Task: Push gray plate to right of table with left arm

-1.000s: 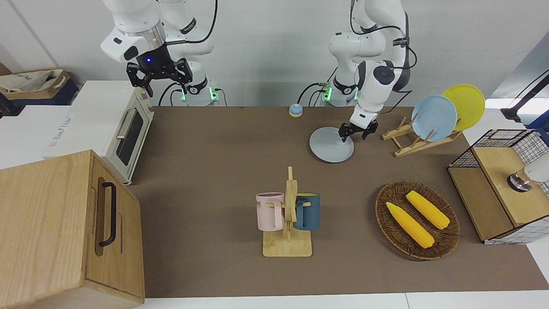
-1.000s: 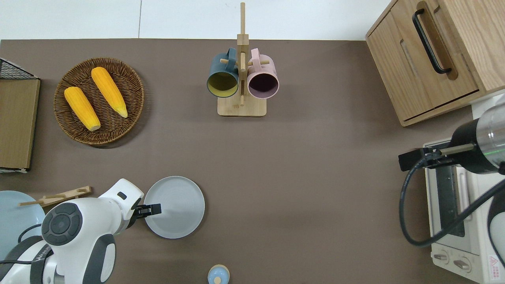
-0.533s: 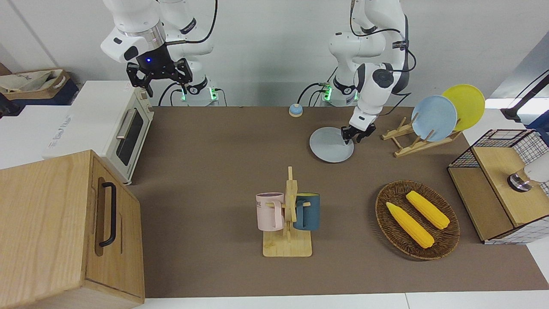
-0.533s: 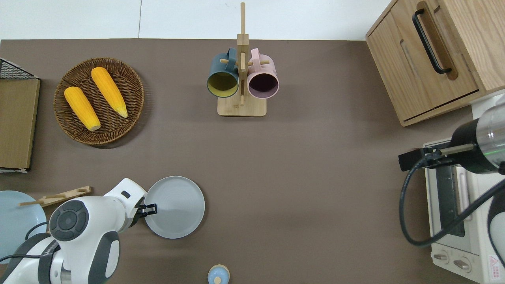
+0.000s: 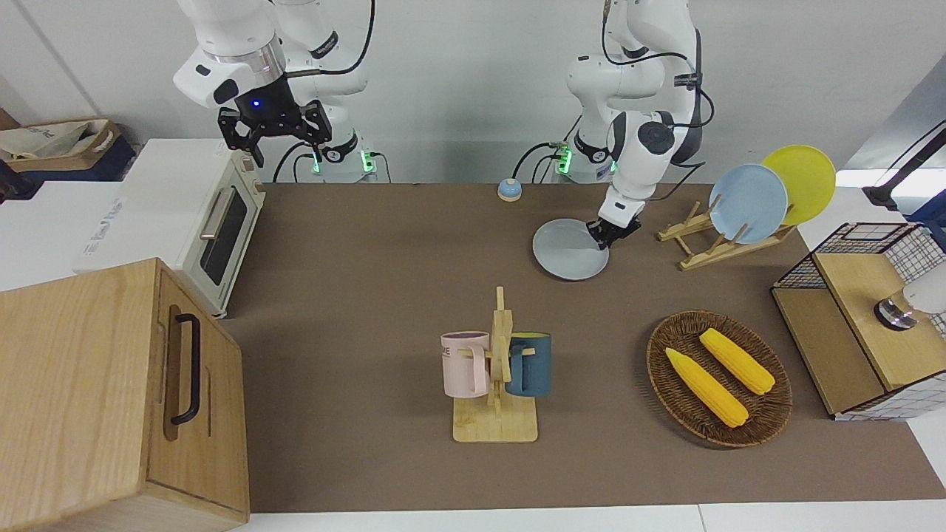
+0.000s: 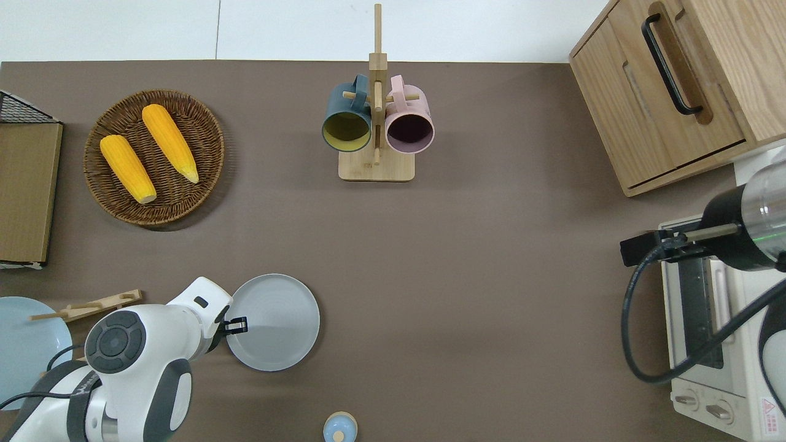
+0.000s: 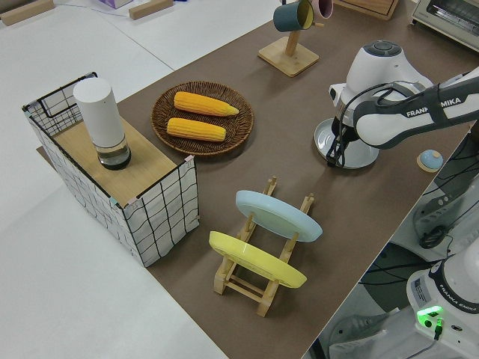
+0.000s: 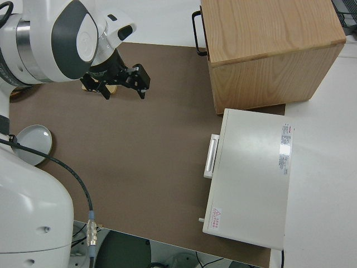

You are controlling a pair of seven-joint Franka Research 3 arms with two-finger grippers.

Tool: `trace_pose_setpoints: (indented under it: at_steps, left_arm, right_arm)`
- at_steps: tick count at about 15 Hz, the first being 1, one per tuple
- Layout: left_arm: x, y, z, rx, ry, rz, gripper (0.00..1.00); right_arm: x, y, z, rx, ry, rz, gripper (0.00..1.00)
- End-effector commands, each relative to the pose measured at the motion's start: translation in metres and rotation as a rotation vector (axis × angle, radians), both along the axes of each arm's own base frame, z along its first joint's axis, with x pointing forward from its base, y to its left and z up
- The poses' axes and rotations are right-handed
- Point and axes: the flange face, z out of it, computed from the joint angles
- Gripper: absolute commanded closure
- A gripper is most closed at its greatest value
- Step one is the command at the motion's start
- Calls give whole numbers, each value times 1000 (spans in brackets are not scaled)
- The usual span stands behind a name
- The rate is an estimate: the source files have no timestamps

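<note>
In the lower left of the overhead view, the left gripper (image 6: 236,323), fingers drawn close together, sits low at the edge of the gray plate (image 6: 273,322) that faces the left arm's end of the table (image 6: 479,258), apparently closing on its rim. The plate lies flat, lower left of centre, so the push looks barely begun, with nearly the whole crossing left. Being round, it has no long axis or heading; the right gripper (image 5: 275,127), jaws spread, is parked.
</note>
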Motion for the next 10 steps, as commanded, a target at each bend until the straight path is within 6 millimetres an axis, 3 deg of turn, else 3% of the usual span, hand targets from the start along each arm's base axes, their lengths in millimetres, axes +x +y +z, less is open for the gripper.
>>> trace_pose_setpoints:
  at_steps: [1,8,10]
  left_arm:
    - [-4,-4,-7,-5,2,16,1000]
    - [-19,-70,-6,33,-9,180,1000]
    - [-22,-79,-6,40,-12,217,1000]
  right_arm:
    - [-3,-3,4,9,4,-6,17]
    - [-3,-2,4,9,4,-4,17]
    - [-3,-2,4,9,5,-4,17]
